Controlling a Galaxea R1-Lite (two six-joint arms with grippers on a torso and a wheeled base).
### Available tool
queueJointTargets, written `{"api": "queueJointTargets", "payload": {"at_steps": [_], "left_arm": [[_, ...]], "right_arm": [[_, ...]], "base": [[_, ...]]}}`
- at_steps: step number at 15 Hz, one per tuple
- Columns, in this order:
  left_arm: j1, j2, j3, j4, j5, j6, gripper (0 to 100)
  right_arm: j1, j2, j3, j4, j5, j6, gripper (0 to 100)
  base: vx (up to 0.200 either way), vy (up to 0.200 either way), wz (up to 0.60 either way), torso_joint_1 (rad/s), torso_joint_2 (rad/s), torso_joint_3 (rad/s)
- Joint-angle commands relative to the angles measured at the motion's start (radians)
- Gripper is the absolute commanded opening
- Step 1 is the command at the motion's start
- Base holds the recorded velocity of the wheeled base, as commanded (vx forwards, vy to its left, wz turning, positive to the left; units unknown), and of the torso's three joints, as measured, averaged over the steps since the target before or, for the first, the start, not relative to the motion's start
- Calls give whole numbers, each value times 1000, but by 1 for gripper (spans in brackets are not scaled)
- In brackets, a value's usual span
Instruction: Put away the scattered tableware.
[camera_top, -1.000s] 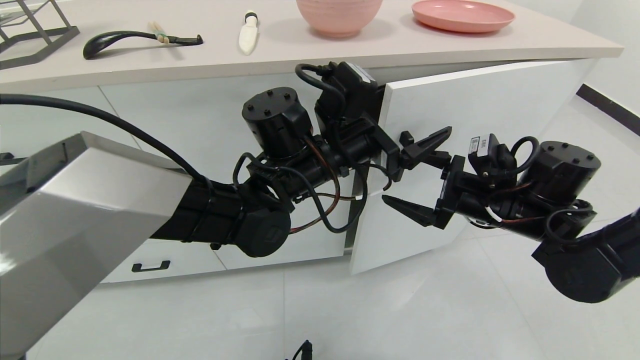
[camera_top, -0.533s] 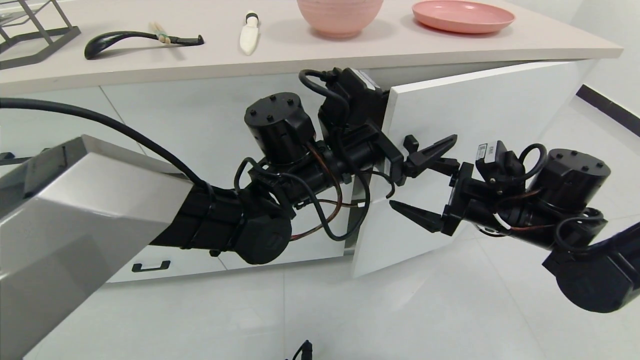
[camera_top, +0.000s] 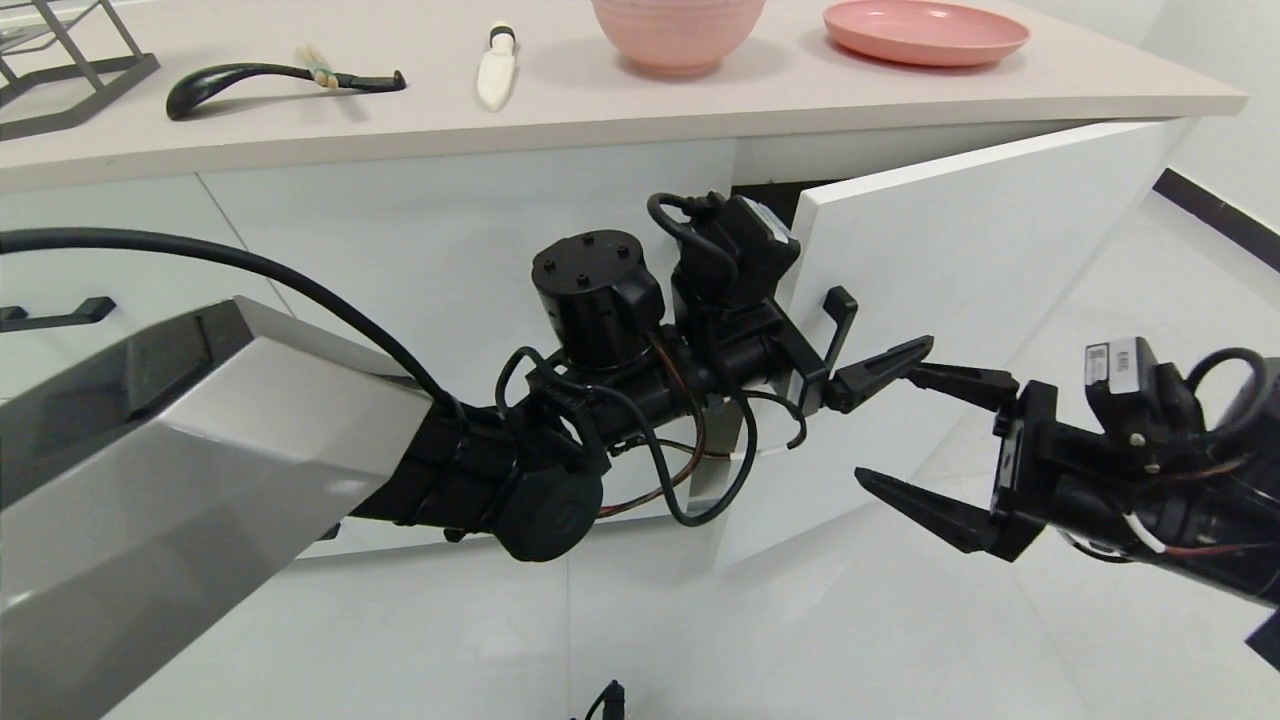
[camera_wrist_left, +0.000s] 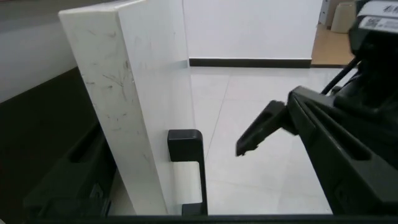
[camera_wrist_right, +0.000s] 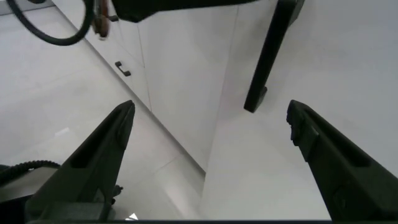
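Now the left gripper (camera_wrist_left: 168, 149), fingers apart, straddles the edge of the half-open cabinet door (camera_top: 960, 230) (beside its black handle (camera_top: 838, 320)); the right gripper (camera_top: 895, 422), spread wide, hovers near.

Pink bowl (camera_top: 678, 30) beside plate (camera_top: 925, 30) (both upright)

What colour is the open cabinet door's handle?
Black. The handle shows best in the left wrist view.

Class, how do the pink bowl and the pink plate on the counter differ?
The pink bowl is deep with tall sides; the pink plate is shallow and wide. The bowl stands left of the plate, which lies nearer the right end of the counter. Both are pink and upright.
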Motion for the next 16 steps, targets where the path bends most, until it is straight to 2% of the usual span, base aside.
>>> {"api": "queueJointTargets", "payload": {"at_steps": [1,3,8,10,13,16], "left_arm": [[0,-1,0,-3,4,1,100],[0,7,0,-3,5,1,100],[-4,30,2,-25,2,2,100],[-29,56,15,-68,4,1,100],[-72,63,49,-83,5,1,100],[-89,80,48,-91,5,1,100]], "right_arm": [[-10,-177,126,2,1,-2,100],[-12,-273,209,4,1,-2,100],[-73,-456,233,11,1,-2,100],[-136,-585,184,11,0,-1,100],[-163,-654,112,11,0,1,100],[-197,-681,106,10,0,-2,100]], "base": [[0,0,0,0,0,0],[0,0,0,0,0,0],[0,0,0,0,0,0],[0,0,0,0,0,0],[0,0,0,0,0,0],[0,0,0,0,0,0]]}}
